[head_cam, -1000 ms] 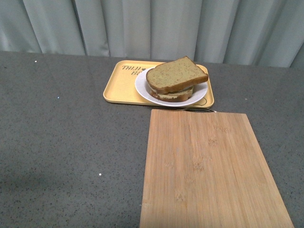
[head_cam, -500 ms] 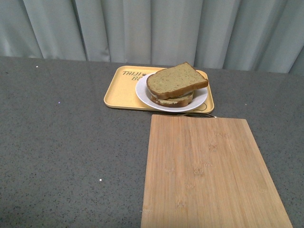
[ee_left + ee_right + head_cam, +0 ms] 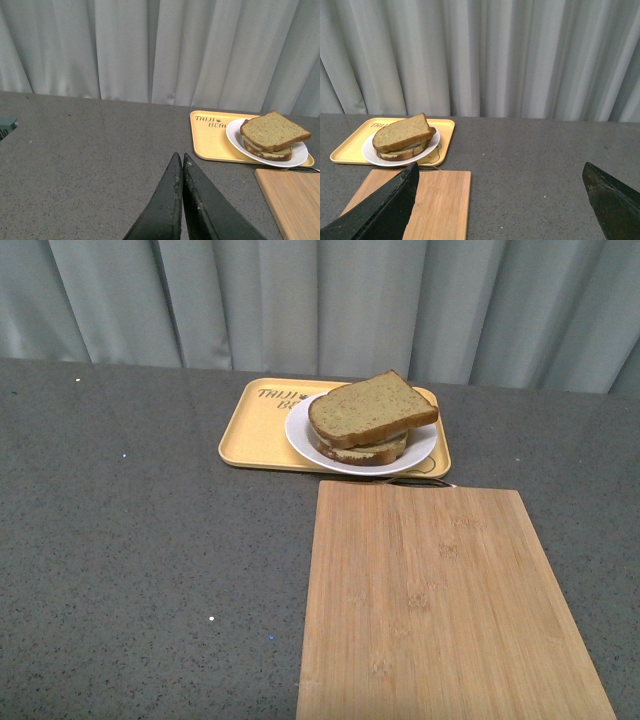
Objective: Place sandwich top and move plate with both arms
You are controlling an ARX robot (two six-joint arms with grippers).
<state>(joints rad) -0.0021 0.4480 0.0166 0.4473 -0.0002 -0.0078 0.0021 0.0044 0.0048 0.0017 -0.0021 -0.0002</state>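
Pressed together and empty are the jaws of the left gripper point(image 3: 182, 162), as shown in the left wrist view; those of the right gripper point(image 3: 500, 182) are spread wide, with nothing between them. Neither arm is seen in the front view, so both are judged to be held back at the near side, raised above the grey table point(image 3: 130, 540) and aimed toward the far curtain point(image 3: 320, 300).

The sandwich top point(image 3: 371, 408) is already laid on the paler slices beneath it, tilted and overhanging them on the right. The stack is carried by the plate point(image 3: 300, 435), which rests on the right part of the yellow tray point(image 3: 250, 430) at the far middle of the table. Just near of the tray lies the wooden cutting board point(image 3: 440, 600).

The bread is judged to be soft and light, easily dented and liable to slide if the plate is tipped. The plate is judged stiff, smooth and slippery, and possibly breakable. Its rim is best taken at opposite left and right edges, one gripper per side, and kept level.
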